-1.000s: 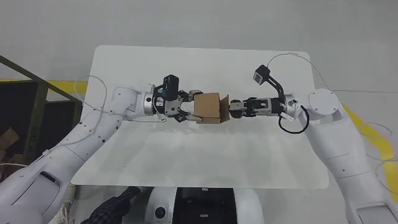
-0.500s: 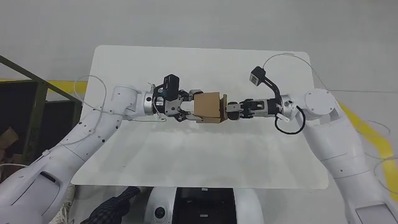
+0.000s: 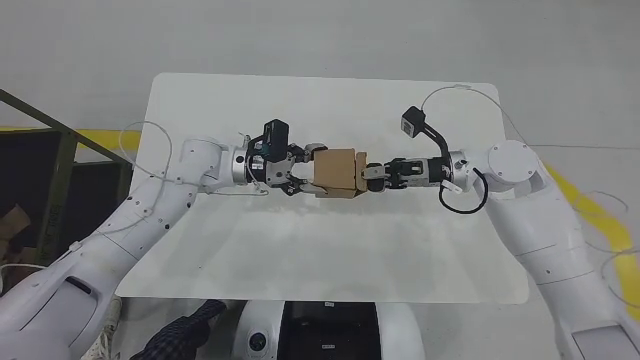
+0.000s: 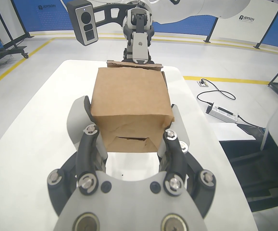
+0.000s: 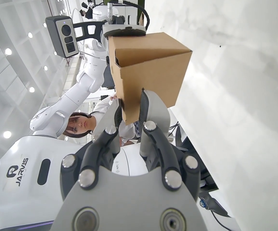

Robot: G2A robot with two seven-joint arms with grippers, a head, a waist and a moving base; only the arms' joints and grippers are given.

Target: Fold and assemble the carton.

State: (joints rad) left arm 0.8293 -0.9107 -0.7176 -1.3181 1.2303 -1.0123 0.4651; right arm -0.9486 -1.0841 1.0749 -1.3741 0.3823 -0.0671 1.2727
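Note:
A brown carton [image 3: 335, 172] hangs well above the middle of the white table [image 3: 300, 250], held between both arms. My left gripper [image 3: 303, 172] is shut on its closed end, one finger on each side wall [image 4: 131, 121]; the carton [image 4: 131, 99] stretches away from it. My right gripper [image 3: 366, 175] is at the opposite end. In the right wrist view its fingers [image 5: 151, 106] are shut on a flap edge of the carton [image 5: 153, 63], and that end still gapes a little near the top. Across the box, the right gripper [image 4: 140, 60] presses against the far flap.
The table has bare room all around the carton. Its front edge [image 3: 320, 298] is close to the robot. A dark metal frame [image 3: 40, 160] stands off the table's left side. A thin white cable [image 3: 470, 90] arcs above the right arm.
My right gripper has moved left toward the carton, and the flap that stuck out at that end now lies against the box. The left gripper and carton have barely shifted.

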